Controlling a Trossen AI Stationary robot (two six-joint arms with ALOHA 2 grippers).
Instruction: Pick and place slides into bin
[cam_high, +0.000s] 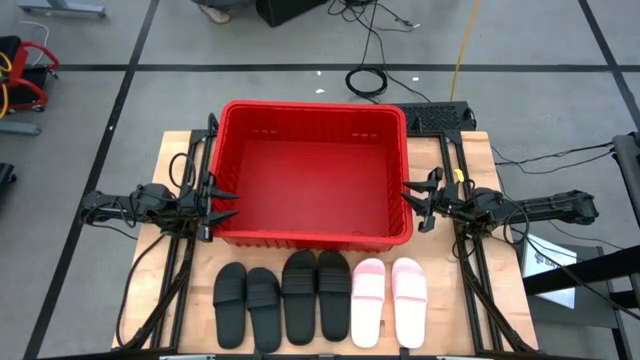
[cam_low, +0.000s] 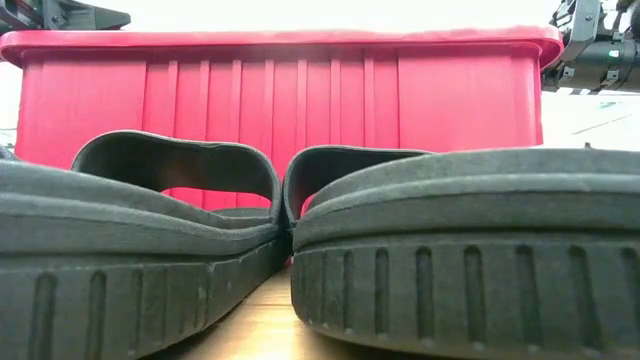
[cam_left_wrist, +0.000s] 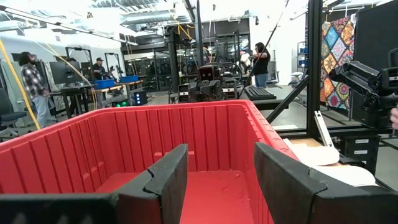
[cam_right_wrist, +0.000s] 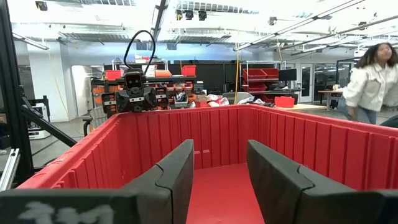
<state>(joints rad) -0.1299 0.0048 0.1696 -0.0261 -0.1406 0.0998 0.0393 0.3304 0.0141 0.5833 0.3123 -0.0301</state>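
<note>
While both arms wait, the left tool (cam_high: 228, 204) hovers at the near-left rim of the large red plastic bin (cam_high: 315, 237), fingers apart, empty. Nearer the desk's (cam_high: 455, 310) front edge than either tool lie six slides: four black (cam_high: 230, 305) toward the left tool's side, two pale pink (cam_high: 409, 300) toward the right tool (cam_high: 412, 200), equally spread and empty. Best start: descend over one strap and close on it. Low view shows only black soles; the pink pair is hidden.

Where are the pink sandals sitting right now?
Seen from above, the pink sandals lie side by side at the right end of the row, beside the black sandals and just in front of the red bin.
</note>
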